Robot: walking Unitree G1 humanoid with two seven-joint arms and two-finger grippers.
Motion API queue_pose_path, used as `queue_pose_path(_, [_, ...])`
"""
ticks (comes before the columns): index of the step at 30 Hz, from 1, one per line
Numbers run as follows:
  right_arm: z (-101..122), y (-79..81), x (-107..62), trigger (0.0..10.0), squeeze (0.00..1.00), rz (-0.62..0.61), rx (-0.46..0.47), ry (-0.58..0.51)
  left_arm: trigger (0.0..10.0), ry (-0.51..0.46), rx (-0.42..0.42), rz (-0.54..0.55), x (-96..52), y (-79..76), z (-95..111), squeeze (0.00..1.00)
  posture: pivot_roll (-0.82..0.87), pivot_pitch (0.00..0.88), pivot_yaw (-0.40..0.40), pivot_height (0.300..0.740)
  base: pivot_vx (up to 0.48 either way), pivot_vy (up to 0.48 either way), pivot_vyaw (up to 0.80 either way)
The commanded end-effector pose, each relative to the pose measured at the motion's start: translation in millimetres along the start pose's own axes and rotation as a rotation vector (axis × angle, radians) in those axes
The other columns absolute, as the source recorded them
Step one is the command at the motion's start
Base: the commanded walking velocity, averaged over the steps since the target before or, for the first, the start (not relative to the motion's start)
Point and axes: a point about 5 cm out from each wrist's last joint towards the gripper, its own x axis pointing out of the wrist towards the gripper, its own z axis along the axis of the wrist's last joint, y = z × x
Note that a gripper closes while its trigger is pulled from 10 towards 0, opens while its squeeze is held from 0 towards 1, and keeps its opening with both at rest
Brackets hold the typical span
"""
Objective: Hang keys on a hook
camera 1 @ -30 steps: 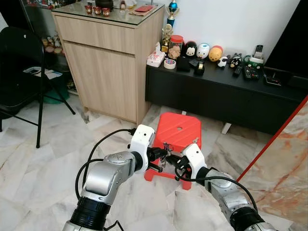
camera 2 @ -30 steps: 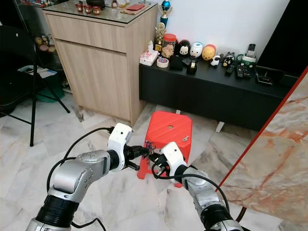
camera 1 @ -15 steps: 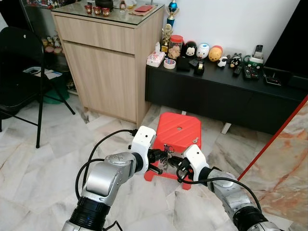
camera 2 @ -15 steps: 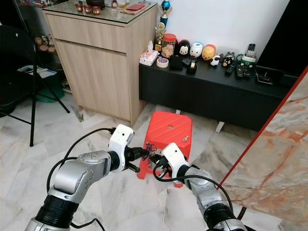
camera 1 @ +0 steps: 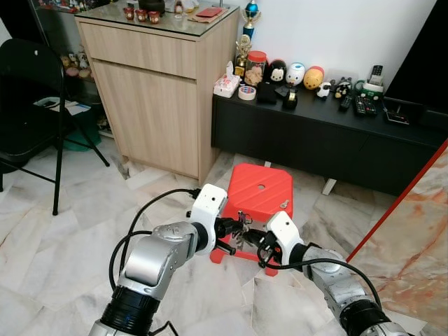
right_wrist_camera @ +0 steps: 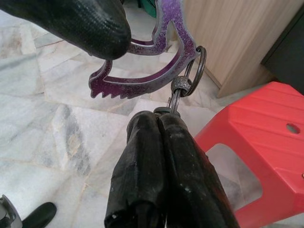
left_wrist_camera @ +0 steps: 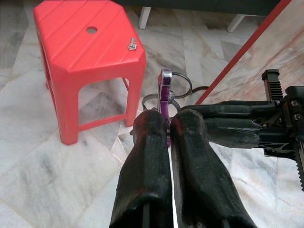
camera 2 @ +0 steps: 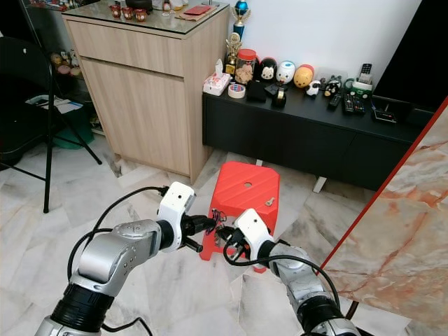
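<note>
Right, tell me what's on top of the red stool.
On the red stool, one small metal piece lies near its right edge, beside a round hole. Both grippers and the keys cover its front edge.

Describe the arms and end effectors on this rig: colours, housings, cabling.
Both arms are silver metallic tubes with black ribbed collars near the body. Each wrist carries a white plastic housing, and a black cable loops out from it along the arm. The left end effector and right end effector each have two long black fingers with a matte, slightly textured rubbery coating; ridged black hardware sits at their base.
</note>
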Motion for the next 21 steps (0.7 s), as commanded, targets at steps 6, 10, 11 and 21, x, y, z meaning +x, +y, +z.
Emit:
queue_pose_path(6, [6.0,-4.1,-1.0,0.0,0.0,-0.01,-0.021,-0.015,10.0,0.009,0.01,-0.015,1.9,-3.2,-0.8,0.0,0.09,0.0,-0.097,0.74,0.0,0.0,0.0])
queue_pose_path(10, [5.7,-4.1,-1.0,0.0,0.0,-0.01,-0.02,-0.013,10.0,0.009,0.01,-0.017,1.8,-3.4,-0.9,0.0,0.09,0.0,-0.096,0.74,0.0,0.0,0.0])
queue_pose_path(11, [5.6,-4.1,-1.0,0.0,0.0,-0.01,-0.019,-0.013,10.0,0.009,0.011,-0.017,1.8,-3.3,-1.0,0.0,0.09,0.0,-0.096,0.74,0.0,0.0,0.0])
queue_pose_path(21, [4.6,-4.6,-0.9,10.0,0.0,-0.019,-0.02,-0.006,10.0,0.009,0.011,-0.016,1.4,-3.3,-0.7,0.0,0.09,0.0,-0.096,0.74,0.0,0.0,0.0])
